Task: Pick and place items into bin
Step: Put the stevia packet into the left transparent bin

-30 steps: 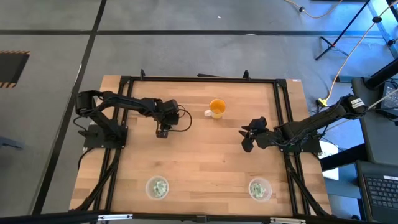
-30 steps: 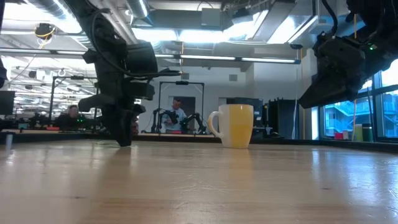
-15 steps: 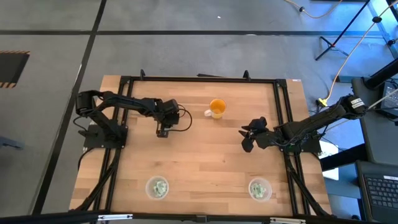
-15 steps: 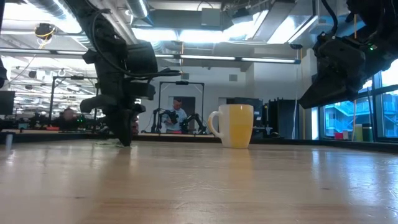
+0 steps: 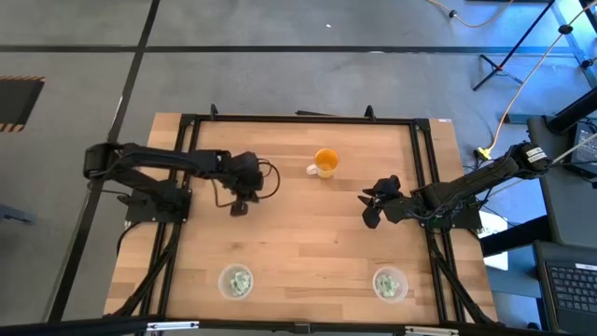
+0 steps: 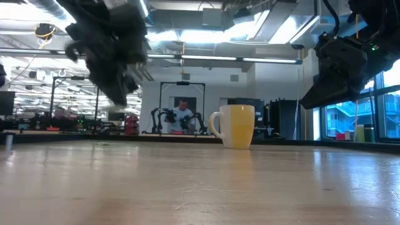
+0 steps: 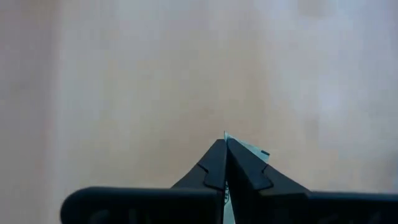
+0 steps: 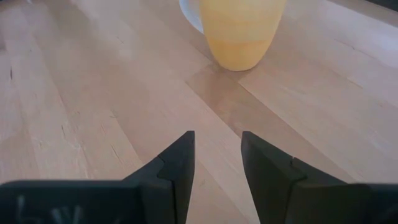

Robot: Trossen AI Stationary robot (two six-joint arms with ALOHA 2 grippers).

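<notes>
My left gripper (image 5: 240, 208) hangs over the left half of the table, raised off the wood in the low view (image 6: 114, 78), shut on a small white-and-green packet (image 7: 259, 150). My right gripper (image 5: 369, 207) hovers open above the right half, pointing at the orange mug (image 5: 326, 162); its fingers (image 8: 180, 155) stand apart with bare wood between them. Two clear round bins (image 5: 222, 278) (image 5: 404, 285) sit near the table's near edge, each holding green-and-white packets. My left gripper pinches the packet between its two shut fingers, which come from above and point down. Only a thin white edge (image 7: 226, 134) at the fingertips and one corner (image 7: 262, 152) beside a finger show. The packet is lifted clear of the table.
The orange mug (image 6: 236, 125) stands upright toward the far edge, handle toward the table's left (image 8: 239, 34). A black frame (image 5: 422, 159) runs round the tabletop. Bare wood lies between the grippers and the two bins. People and equipment show in the room beyond the table.
My left gripper, whose fingertips stood down at the table, has risen clear of it and shifted a little toward the near edge and the left, its arm swinging outward; it shows blurred in the low view. The right arm has kept still.
</notes>
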